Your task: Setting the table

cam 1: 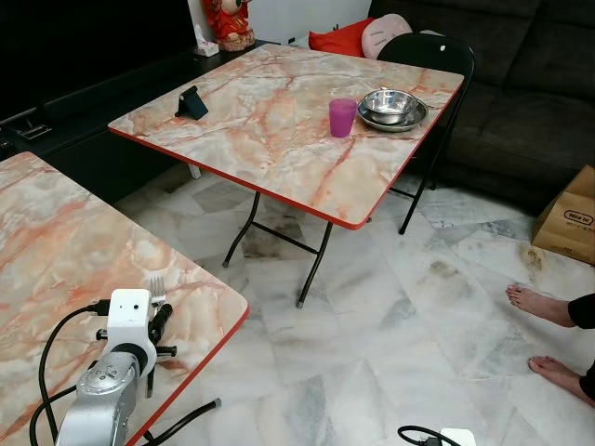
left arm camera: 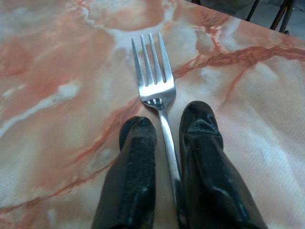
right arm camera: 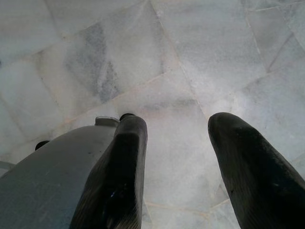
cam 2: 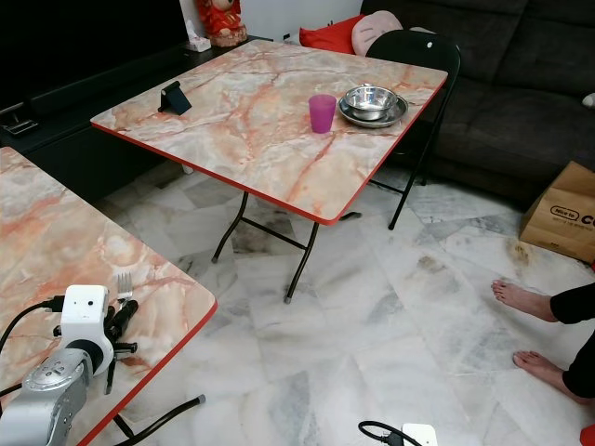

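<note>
A silver fork [left arm camera: 153,71] lies on the near marble-patterned table [cam 1: 56,251], close to its front corner, tines pointing away from me. My left gripper [left arm camera: 167,121] is open around the fork's handle, one black finger on each side; the same fork [cam 1: 157,290] shows above the wrist. On the far table [cam 1: 270,139] stand a purple cup [cam 1: 342,117] and a steel bowl [cam 1: 390,100] set on a steel plate [cam 1: 414,121]. My right gripper [right arm camera: 176,129] hangs open over the tiled floor with nothing between its fingers.
A small black stand [cam 1: 191,102] sits on the far table's left side. A black folding chair [cam 1: 437,51] stands behind that table, a dark sofa beyond. A cardboard box [cam 1: 569,218] and a person's bare feet [cam 1: 539,302] are at the right. Marble floor separates the tables.
</note>
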Available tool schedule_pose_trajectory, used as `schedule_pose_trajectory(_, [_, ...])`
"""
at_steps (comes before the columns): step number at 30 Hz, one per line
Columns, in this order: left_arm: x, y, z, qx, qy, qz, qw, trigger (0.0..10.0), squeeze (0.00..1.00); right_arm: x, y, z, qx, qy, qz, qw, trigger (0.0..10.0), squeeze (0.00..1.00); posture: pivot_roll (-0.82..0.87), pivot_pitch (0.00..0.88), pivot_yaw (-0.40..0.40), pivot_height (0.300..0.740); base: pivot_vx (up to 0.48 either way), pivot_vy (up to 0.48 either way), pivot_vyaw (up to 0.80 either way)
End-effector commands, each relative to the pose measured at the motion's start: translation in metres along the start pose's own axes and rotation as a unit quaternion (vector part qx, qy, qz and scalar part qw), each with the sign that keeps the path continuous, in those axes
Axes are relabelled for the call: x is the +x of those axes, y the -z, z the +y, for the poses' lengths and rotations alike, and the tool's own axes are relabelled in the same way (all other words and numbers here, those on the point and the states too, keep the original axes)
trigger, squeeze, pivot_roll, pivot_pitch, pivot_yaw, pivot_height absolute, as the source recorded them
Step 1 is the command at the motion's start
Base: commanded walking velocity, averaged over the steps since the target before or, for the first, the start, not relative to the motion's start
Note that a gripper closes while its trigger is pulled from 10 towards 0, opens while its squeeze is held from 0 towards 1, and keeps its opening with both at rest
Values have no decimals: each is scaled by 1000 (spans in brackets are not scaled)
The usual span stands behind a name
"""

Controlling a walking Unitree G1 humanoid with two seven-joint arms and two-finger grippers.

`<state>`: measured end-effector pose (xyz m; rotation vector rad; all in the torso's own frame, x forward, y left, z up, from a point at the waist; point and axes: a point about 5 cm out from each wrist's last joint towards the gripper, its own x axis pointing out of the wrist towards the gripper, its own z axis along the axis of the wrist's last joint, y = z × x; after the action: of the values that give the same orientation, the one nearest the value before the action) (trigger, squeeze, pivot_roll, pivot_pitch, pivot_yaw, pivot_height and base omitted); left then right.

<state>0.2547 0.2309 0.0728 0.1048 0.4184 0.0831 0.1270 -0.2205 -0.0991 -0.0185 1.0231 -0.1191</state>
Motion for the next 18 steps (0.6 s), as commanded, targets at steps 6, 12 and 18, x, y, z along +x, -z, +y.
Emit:
schedule_pose_trajectory(6, [1, 7, -5, -18, -3, 16, 1000, 1137, 0, 0, 1, -1, -4, 0, 2, 1000, 10000, 0, 21, 0, 20, 732, 0, 0, 0])
schedule_pose_trajectory(12, [0, -5, 1, -26, -25, -20, 999, 627, 0, 0, 1, -1, -4, 1, 2, 1000, 10000, 0, 21, 0, 19, 732, 0, 0, 0])
schedule_pose_trajectory(18, [-1, -19, 7, -40, -56, -62, 996, 0, 0, 0, 0, -1, -4, 1, 1, 1000, 10000, 0, 19, 0, 19, 732, 0, 0, 0])
